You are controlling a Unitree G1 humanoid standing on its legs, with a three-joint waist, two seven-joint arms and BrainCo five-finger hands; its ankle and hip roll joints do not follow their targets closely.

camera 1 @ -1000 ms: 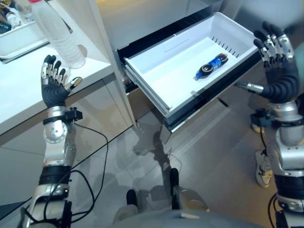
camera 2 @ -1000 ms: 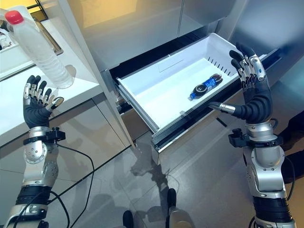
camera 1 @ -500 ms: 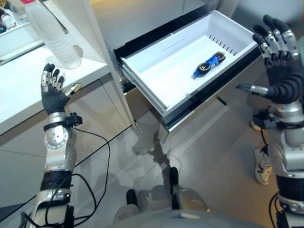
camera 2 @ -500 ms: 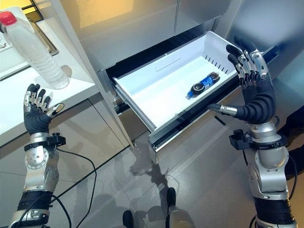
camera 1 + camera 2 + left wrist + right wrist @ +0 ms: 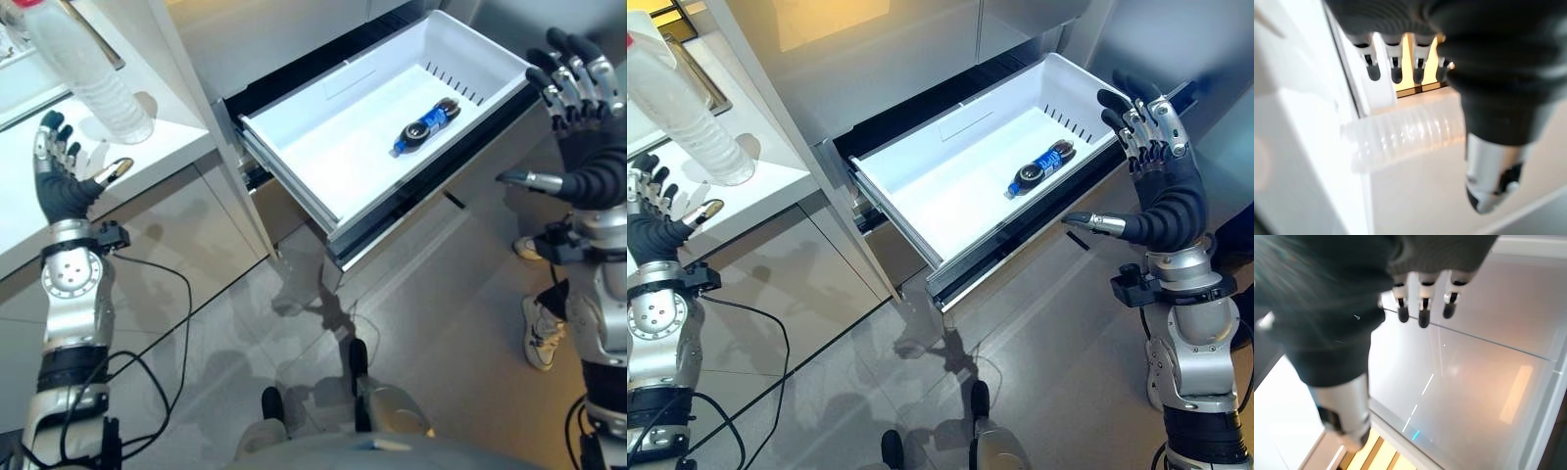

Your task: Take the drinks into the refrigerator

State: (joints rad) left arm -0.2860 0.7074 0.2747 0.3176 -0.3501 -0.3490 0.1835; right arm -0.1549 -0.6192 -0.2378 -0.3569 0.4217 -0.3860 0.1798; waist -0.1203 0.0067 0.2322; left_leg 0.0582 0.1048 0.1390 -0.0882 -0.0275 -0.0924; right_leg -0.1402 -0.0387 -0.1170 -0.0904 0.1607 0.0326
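Note:
A clear plastic bottle point(image 5: 90, 70) with a red cap stands upright on the white counter point(image 5: 29, 211) at the left. My left hand point(image 5: 59, 181) is open, raised just in front of the bottle and apart from it; the ribbed bottle point(image 5: 1400, 134) also shows past its fingers in the left wrist view. A small dark bottle with a blue label point(image 5: 423, 123) lies on its side in the pulled-out white refrigerator drawer point(image 5: 294, 186). My right hand point(image 5: 583, 122) is open, held up beside the drawer's right end, with nothing in it.
The drawer juts out over the grey tiled floor point(image 5: 294, 333) at about waist height. A metal tray point(image 5: 686, 69) sits behind the clear bottle on the counter. A person's white shoe point(image 5: 539, 333) is on the floor at the right, below my right arm.
The whole picture has shifted, so the camera moved. My left hand has moved left alongside the clear bottle. The right hand holds the same open pose.

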